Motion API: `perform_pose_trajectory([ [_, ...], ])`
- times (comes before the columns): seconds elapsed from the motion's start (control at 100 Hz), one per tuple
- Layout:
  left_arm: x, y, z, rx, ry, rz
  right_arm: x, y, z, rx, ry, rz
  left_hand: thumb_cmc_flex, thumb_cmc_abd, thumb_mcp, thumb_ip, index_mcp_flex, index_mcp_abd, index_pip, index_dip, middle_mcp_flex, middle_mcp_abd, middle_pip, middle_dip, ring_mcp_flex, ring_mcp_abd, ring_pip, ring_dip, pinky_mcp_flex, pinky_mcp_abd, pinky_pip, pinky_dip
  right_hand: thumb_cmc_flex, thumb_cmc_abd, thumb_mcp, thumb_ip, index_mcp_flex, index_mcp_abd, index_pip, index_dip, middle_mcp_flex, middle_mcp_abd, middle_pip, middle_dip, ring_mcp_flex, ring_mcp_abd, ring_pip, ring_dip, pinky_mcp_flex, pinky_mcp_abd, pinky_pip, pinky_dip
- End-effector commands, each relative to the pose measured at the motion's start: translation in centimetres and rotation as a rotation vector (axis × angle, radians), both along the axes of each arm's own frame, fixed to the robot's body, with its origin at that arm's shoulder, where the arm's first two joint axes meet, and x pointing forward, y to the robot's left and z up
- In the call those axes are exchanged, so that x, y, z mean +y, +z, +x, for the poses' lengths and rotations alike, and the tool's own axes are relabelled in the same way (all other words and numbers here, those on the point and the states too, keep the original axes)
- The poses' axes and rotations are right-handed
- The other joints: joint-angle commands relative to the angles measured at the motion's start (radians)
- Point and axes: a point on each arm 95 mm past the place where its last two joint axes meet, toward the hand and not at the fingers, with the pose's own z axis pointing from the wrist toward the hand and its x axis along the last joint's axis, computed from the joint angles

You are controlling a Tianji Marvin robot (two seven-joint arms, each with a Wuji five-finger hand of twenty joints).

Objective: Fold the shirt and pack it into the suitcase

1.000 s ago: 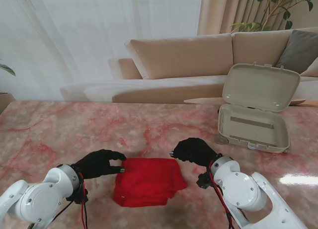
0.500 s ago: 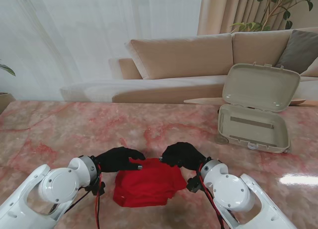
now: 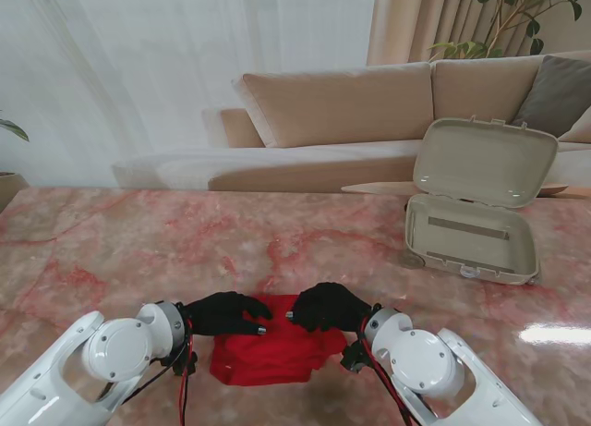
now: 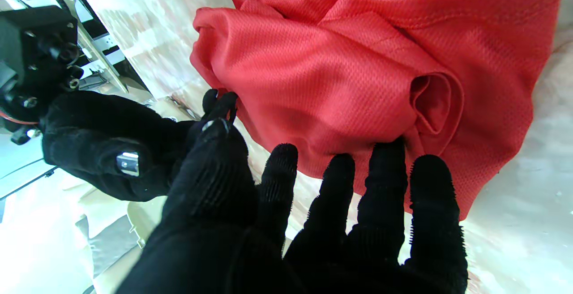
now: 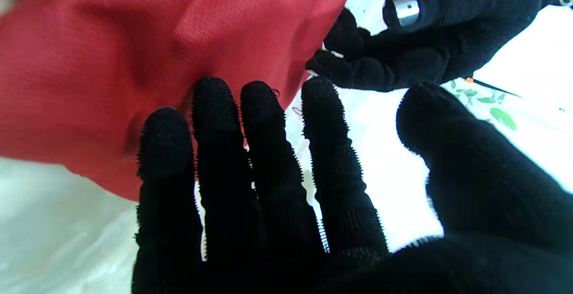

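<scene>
The red shirt lies folded in a small bundle on the marble table, close to me. Its mesh fabric and collar fill the left wrist view and show in the right wrist view. My left hand lies over the shirt's far left edge, fingers spread, fingertips touching the cloth. My right hand lies over the far right edge, fingers flat on the fabric, thumb apart. Neither hand grips the cloth. The beige suitcase stands open at the far right, nothing inside.
The pink marble table stretches left and away from me. A beige sofa and white curtains stand behind it. The suitcase lid is propped upright. The two hands are a few centimetres apart over the shirt.
Both hands have moved inward from the shirt's sides onto its far edge and now nearly meet. The shirt has stayed in place.
</scene>
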Motion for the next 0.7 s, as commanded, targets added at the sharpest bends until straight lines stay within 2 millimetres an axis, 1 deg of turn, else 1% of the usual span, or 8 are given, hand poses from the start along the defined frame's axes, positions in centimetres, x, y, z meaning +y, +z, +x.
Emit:
perform_pose_trajectory([
  [0.0, 0.0, -0.7, -0.6, 0.022, -0.018, 0.010, -0.1, -1.2, -0.9, 0.049, 0.024, -0.004, -0.015, 0.040, -0.035, 0.011, 0.018, 0.007, 0.000, 0.016, 0.026, -0.010, 0.009, 0.010, 0.000, 0.030, -0.016, -0.008, -0.009, 0.011, -0.004, -0.003, -0.026, 0.009, -0.005, -0.001, 0.009, -0.028, 0.019, -0.002, 0.012, -0.017, 0.013, 0.014, 0.028, -0.016, 0.010, 0.013, 0.012, 0.002, 0.045, 0.030],
  [0.19, 0.1, -1.0, -1.5, 0.033, -0.047, 0.010, -0.7, -1.9, -1.9, 0.075, 0.055, -0.009, -0.015, 0.041, -0.035, 0.011, 0.017, 0.006, 0.003, 0.017, 0.027, -0.011, 0.011, 0.010, 0.001, 0.030, -0.015, -0.008, -0.009, 0.011, -0.004, -0.003, -0.026, 0.013, -0.010, 0.001, 0.014, -0.028, 0.026, -0.006, 0.019, -0.015, 0.016, 0.013, 0.038, -0.012, 0.014, 0.011, 0.020, 0.007, 0.052, 0.031],
  [0.37, 0.2, -1.2, -2.1, 0.027, -0.051, 0.007, -1.3, -1.7, -2.9, 0.075, 0.068, -0.006, -0.014, 0.040, -0.035, 0.012, 0.016, 0.003, 0.006, 0.018, 0.026, -0.015, 0.011, 0.010, 0.002, 0.029, -0.016, -0.009, -0.008, 0.010, -0.004, -0.003, -0.029, 0.013, -0.011, 0.002, 0.021, -0.030, 0.031, -0.010, 0.029, -0.014, 0.019, 0.012, 0.051, -0.010, 0.024, 0.012, 0.029, 0.011, 0.061, 0.031],
  [0.55, 0.4, -1.1, -1.8, -0.022, -0.018, -0.011, -1.5, -0.9, -3.1, 0.047, 0.059, -0.002, -0.011, 0.034, -0.034, 0.012, 0.004, -0.001, 0.007, 0.017, 0.024, -0.016, 0.014, 0.011, 0.003, 0.025, -0.017, -0.010, -0.005, 0.008, -0.003, -0.004, -0.035, 0.014, -0.008, 0.003, 0.022, -0.030, 0.032, -0.013, 0.031, -0.013, 0.018, 0.010, 0.054, -0.010, 0.028, 0.012, 0.029, 0.011, 0.064, 0.029],
  [0.69, 0.8, -0.1, -1.3, -0.094, 0.033, -0.048, -1.7, 0.8, -2.8, -0.007, 0.019, 0.008, -0.012, 0.030, -0.034, 0.012, -0.003, -0.006, 0.010, 0.017, 0.018, -0.017, 0.013, 0.009, -0.001, 0.025, -0.021, -0.013, -0.007, 0.009, -0.004, -0.005, -0.041, 0.017, -0.007, 0.005, 0.023, -0.026, 0.027, -0.013, 0.030, -0.010, 0.017, 0.010, 0.056, -0.008, 0.034, 0.015, 0.029, 0.014, 0.068, 0.029],
])
